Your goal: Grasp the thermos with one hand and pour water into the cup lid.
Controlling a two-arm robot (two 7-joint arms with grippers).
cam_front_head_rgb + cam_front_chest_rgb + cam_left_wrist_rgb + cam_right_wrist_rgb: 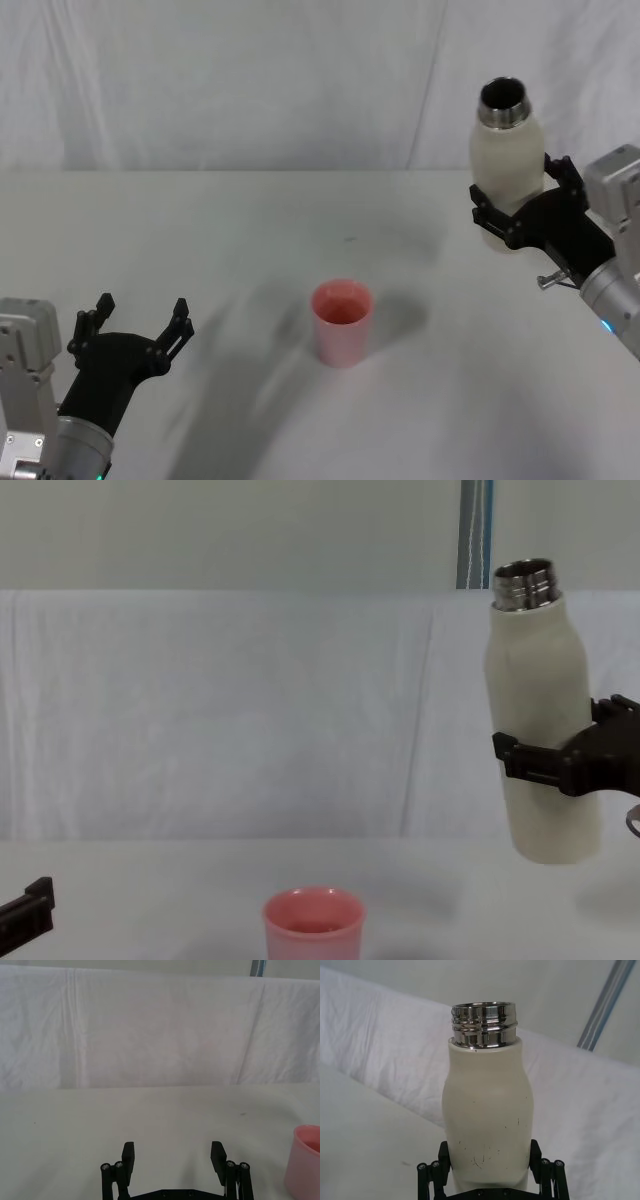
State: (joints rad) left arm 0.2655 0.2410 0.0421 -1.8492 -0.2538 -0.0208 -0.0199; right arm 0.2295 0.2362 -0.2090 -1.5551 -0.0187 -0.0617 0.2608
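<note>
The cream-white thermos (508, 165) with an open steel neck hangs in the air at the right, nearly upright, lifted off the table. My right gripper (520, 205) is shut on its lower body; the same hold appears on the thermos (540, 730) in the chest view and on the thermos (487, 1110) in the right wrist view. The pink cup lid stands upright at the table's middle, to the left of and below the thermos, also seen as the cup lid and the cup lid. My left gripper (138, 322) rests open at the lower left, holding nothing.
A white cloth hangs as a backdrop (250, 80) behind the table. A blue-grey vertical bar (476, 535) stands behind the backdrop at the right.
</note>
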